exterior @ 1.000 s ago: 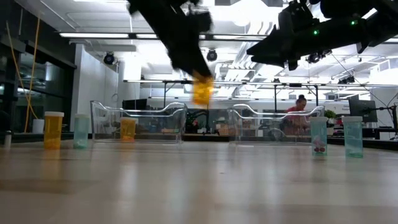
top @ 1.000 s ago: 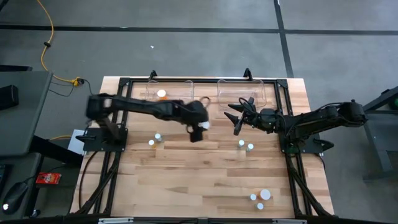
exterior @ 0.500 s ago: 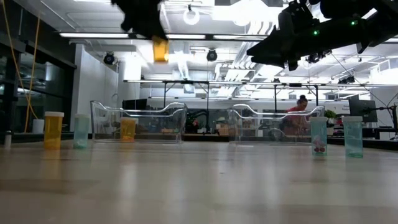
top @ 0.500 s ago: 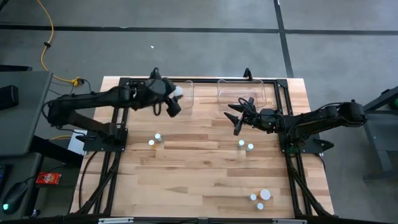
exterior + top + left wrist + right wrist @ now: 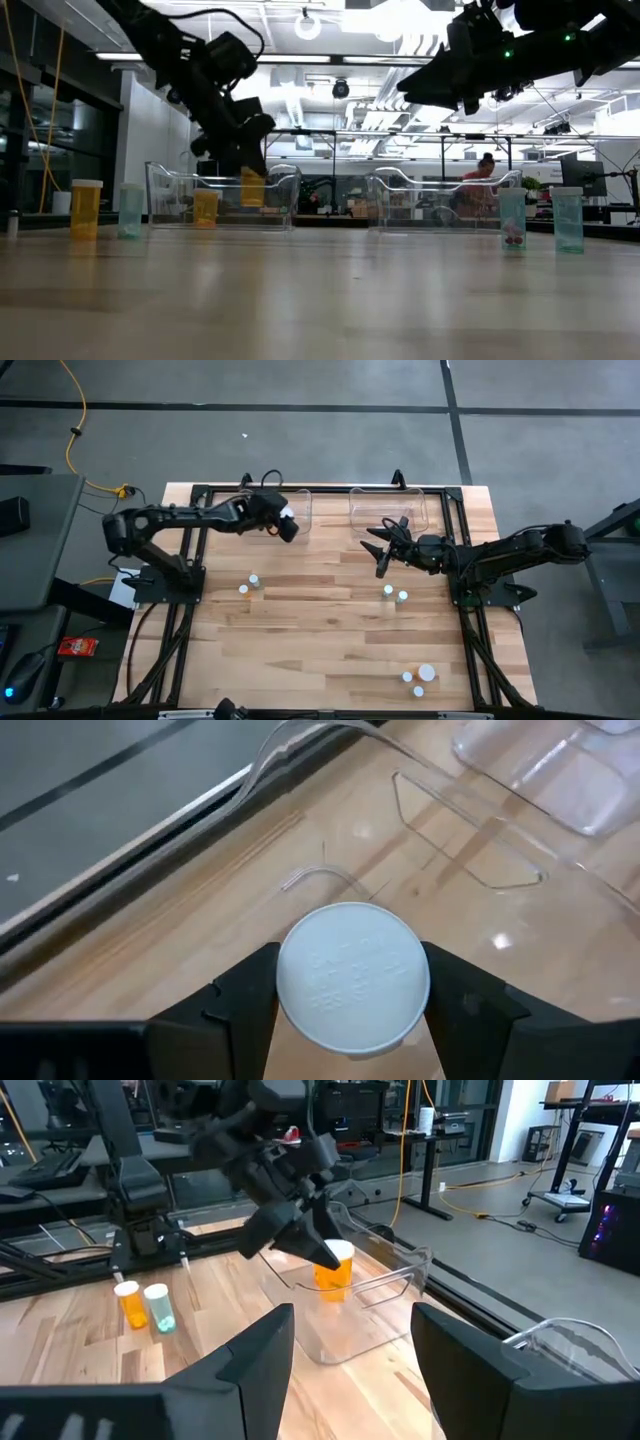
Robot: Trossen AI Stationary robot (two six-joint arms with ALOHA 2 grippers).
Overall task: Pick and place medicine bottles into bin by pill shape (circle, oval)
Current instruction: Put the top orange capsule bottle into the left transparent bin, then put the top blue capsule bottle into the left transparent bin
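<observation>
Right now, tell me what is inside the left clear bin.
Over the left clear bin, the left gripper holds an orange bottle. In the low view another orange bottle appears to stand inside. From above, the arm covers that spot.

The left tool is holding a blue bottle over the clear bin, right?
Not quite: the bottle is orange, with a white cap, as the right wrist view shows. The left tool does hold it over the clear bin.
</observation>
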